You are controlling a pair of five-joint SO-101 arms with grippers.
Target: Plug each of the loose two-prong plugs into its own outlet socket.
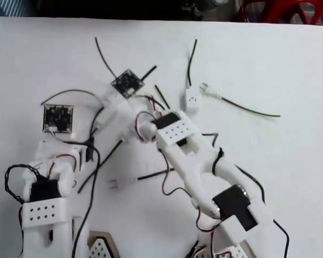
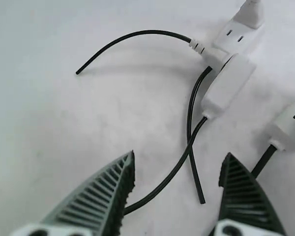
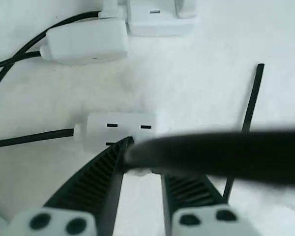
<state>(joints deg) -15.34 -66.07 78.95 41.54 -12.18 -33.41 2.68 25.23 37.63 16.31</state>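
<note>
My right gripper point(image 3: 142, 158) is shut on a white plug point(image 3: 137, 170) whose black cord point(image 3: 221, 155) runs across close to the camera. The plug is held against a white outlet socket point(image 3: 119, 130) with three slots showing. In the high view this gripper point(image 1: 143, 127) sits mid-table. My left gripper point(image 2: 179, 156) is open above a black cord point(image 2: 173, 169), short of a socket point(image 2: 236, 33) and a plugged-in plug point(image 2: 227, 84). One loose plug point(image 1: 204, 89) lies at the back right beside a socket point(image 1: 191, 100). Another loose plug point(image 1: 114, 184) lies near the front.
Two dark square boards point(image 1: 58, 117) point(image 1: 128, 83) sit on my grippers at the left and back centre. Loose black cords point(image 1: 105, 56) point(image 1: 253, 110) trail over the white table point(image 1: 290, 59). Another white connector point(image 2: 291, 127) shows beside the left gripper. Open table lies to the far right.
</note>
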